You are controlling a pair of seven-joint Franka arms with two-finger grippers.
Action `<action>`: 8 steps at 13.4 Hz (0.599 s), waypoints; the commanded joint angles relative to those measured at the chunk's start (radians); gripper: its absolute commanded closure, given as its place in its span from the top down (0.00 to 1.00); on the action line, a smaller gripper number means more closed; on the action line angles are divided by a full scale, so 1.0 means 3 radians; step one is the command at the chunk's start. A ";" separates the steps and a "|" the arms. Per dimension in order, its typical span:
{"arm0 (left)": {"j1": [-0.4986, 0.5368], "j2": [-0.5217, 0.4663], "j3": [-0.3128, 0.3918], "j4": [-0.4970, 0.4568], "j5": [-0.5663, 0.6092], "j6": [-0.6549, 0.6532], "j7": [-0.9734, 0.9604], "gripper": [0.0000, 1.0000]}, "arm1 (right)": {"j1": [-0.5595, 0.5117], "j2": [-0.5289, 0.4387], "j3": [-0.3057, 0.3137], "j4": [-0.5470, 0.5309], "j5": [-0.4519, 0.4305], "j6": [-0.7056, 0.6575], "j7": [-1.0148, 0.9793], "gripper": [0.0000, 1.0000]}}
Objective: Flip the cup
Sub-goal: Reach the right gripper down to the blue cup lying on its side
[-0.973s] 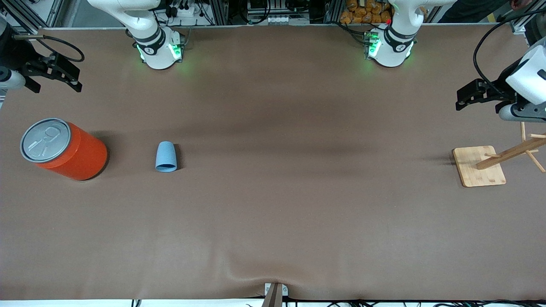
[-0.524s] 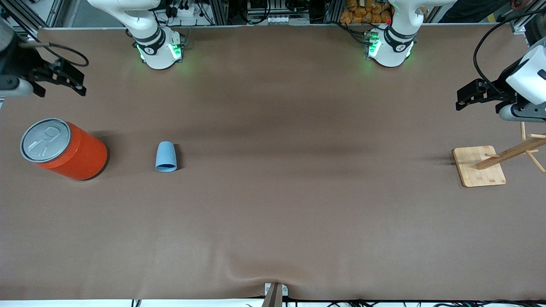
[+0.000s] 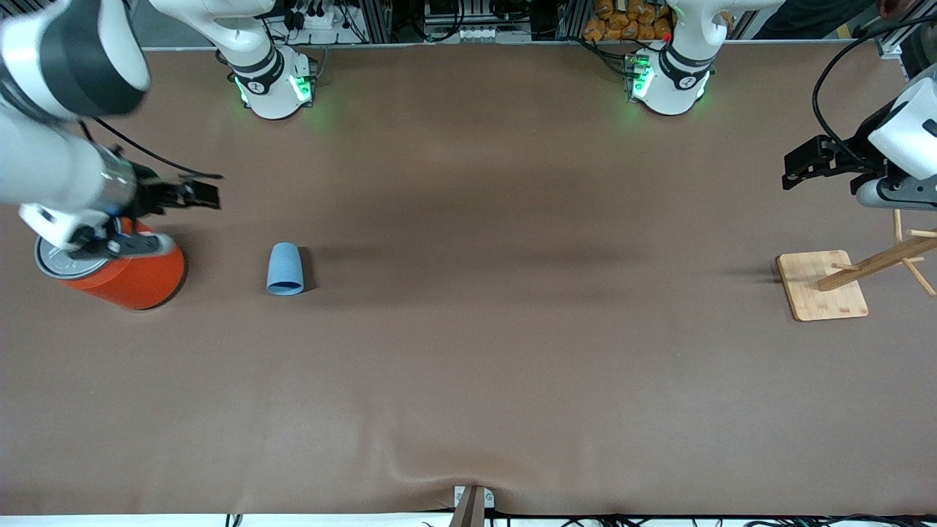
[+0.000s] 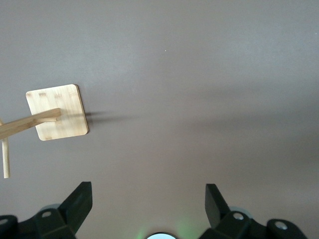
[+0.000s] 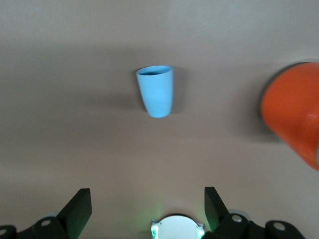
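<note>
In the front view, your cup point(image 3: 285, 268) lies on its side on the brown surface point(image 3: 468, 351), near the can point(image 3: 132, 278) and on the side of it toward the left arm's end. Its wider mouth end points toward the front camera. The right gripper point(image 3: 198, 194) hangs in the air over the surface beside the can, between the can and the cup, and the right arm's wrist covers part of the can's lid. You cannot tell from this view how far its fingers stand apart. The left gripper point(image 3: 798, 167) hangs well apart from the can, at the left arm's end, above the wooden stand point(image 3: 822, 285); that arm waits.

In the left wrist view, you see the stand point(image 4: 57, 112) with its square base flat on the surface point(image 4: 199, 74) and a slanted post rising from it. The left gripper point(image 4: 148, 204) is spread wide with nothing between its fingers.

In the right wrist view, the cup point(image 5: 156, 91) lies on the surface point(image 5: 75, 139) with its dark inside showing at the rim. The can point(image 5: 294, 112) sits near it at the picture's edge. The right gripper point(image 5: 148, 205) is spread wide and empty, well apart from the cup.
</note>
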 commanded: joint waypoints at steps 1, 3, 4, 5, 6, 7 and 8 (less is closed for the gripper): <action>0.0005 -0.0014 -0.0013 0.0022 0.0055 -0.0044 0.0047 1.00 | 0.0020 -0.0055 -0.0005 -0.0712 0.0088 0.0597 -0.0300 1.00; 0.0005 -0.0014 -0.0013 0.0022 0.0055 -0.0044 0.0047 1.00 | 0.0147 -0.0055 0.0000 -0.1158 0.0077 0.1185 -0.0351 1.00; 0.0005 -0.0014 -0.0013 0.0022 0.0055 -0.0044 0.0047 1.00 | 0.0184 -0.0040 0.0000 -0.1297 0.0052 0.1406 -0.0362 1.00; 0.0005 -0.0014 -0.0013 0.0022 0.0055 -0.0044 0.0047 1.00 | 0.0214 0.0026 0.0000 -0.1414 0.0032 0.1620 -0.0453 1.00; 0.0005 -0.0014 -0.0013 0.0022 0.0055 -0.0044 0.0047 1.00 | 0.0220 0.0093 0.0000 -0.1532 -0.0040 0.1886 -0.0636 1.00; 0.0005 -0.0014 -0.0013 0.0022 0.0055 -0.0044 0.0047 1.00 | 0.0184 0.0164 -0.0005 -0.1624 -0.0071 0.2116 -0.0820 1.00; 0.0005 -0.0014 -0.0013 0.0027 0.0055 -0.0044 0.0047 1.00 | 0.0174 0.0251 -0.0011 -0.1681 -0.0071 0.2280 -0.0933 1.00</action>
